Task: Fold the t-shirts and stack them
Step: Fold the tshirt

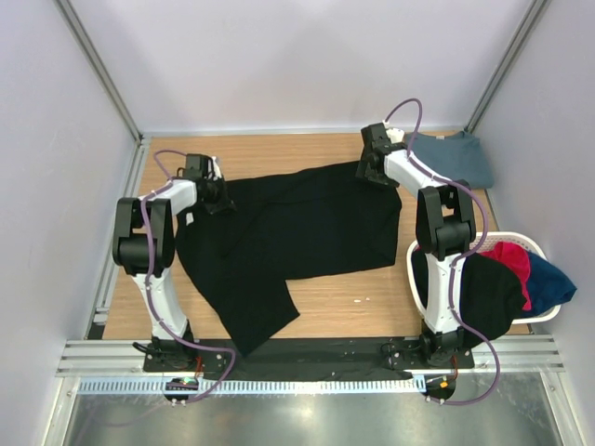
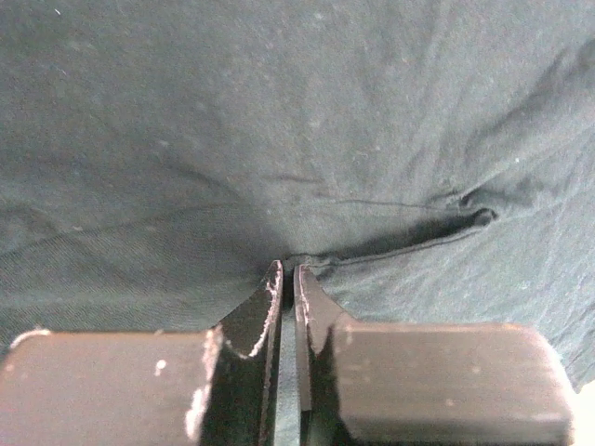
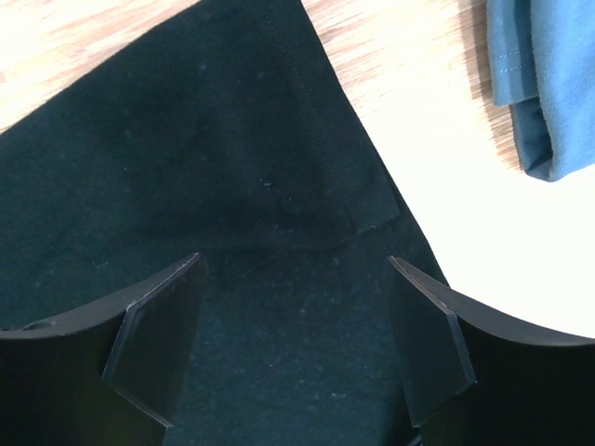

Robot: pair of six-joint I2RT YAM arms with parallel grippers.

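The step in hand looked like the opening of the first fold on the large black t-shirt (image 1: 307,223). It lay spread and rumpled across the middle of the bench (image 1: 353,302), with one part trailing toward the near edge.

The left hand (image 2: 286,279) sat on the shirt's far left part. Its jaws were drawn almost together, and a hemmed edge of the black cloth ran in between them, so it appeared to have a pinch of the shirt. The right hand (image 3: 294,258) hung over the shirt's far right corner with its jaws wide apart and held nothing. The hem and corner lay directly below it.

By my judgement, the next move called for the right hand to drop and close on that corner. Both hands could then lift the far edge together, evenly enough that the cloth would not bunch.

Counted, there were two arms with one hand each, and one white basket (image 1: 517,238) at the near right corner.

- **Visible t-shirts:** five in all.
- **On the bench:** the black one being worked.
- **At the far right corner:** one slate-blue t-shirt (image 1: 456,156), apparently folded.
- **Heaped in the basket:** a second black t-shirt (image 1: 488,293), a magenta-red t-shirt (image 1: 511,260) and a blue t-shirt (image 1: 550,283).

Whether more lay underneath that heap could not be told.
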